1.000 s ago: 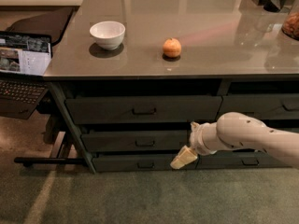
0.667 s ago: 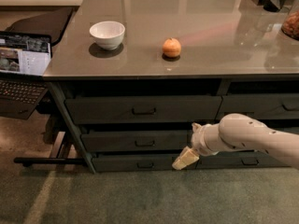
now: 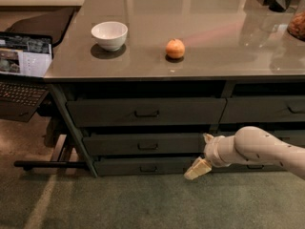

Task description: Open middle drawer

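The middle drawer (image 3: 143,144) is the mid-sized dark grey-green front under the counter, with a small dark pull (image 3: 147,146) at its centre. It looks shut; none of its inside shows. My gripper (image 3: 201,154) is at the right end of this front, low down, to the right of the pull and not touching it. Its cream fingers are spread open and hold nothing: one fingertip (image 3: 207,138) is by the drawer's upper right corner, the other (image 3: 194,171) points down-left over the bottom drawer (image 3: 143,166).
The taller top drawer (image 3: 145,111) is above. A second column of drawers (image 3: 267,109) is to the right. A white bowl (image 3: 109,35) and an orange fruit (image 3: 175,48) sit on the countertop. An open laptop (image 3: 24,66) is at left. Green carpet (image 3: 119,199) lies in front.
My gripper has shifted slightly to the right and down along the drawer fronts. Nothing else has moved.
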{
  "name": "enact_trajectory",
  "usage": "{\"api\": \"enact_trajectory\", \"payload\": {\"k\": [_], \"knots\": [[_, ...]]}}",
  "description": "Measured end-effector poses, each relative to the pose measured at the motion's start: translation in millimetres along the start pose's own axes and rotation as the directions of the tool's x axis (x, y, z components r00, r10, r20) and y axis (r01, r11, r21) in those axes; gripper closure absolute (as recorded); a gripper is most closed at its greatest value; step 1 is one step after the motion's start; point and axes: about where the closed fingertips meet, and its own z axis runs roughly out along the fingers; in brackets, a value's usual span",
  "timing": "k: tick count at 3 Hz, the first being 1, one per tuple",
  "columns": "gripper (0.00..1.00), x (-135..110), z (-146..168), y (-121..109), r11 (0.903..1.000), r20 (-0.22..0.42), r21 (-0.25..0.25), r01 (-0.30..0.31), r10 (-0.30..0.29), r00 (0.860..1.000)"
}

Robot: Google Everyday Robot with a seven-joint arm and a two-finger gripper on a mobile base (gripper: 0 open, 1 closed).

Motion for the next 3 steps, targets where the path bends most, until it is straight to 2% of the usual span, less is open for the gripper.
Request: {"api": "enact_trajectory", "payload": {"k": [1,2,3], "knots": [[0.00,10.7,21.3,-1.3,0.9991,0.034,-0.005,-0.043,0.043,0.999],[0.00,10.6,48.4,-1.7,0.9925,0.079,-0.014,-0.122,0.122,0.989],[0.00,6.0,79.5,-2.6,0.9618,0.115,-0.054,-0.268,0.273,0.955]]}}
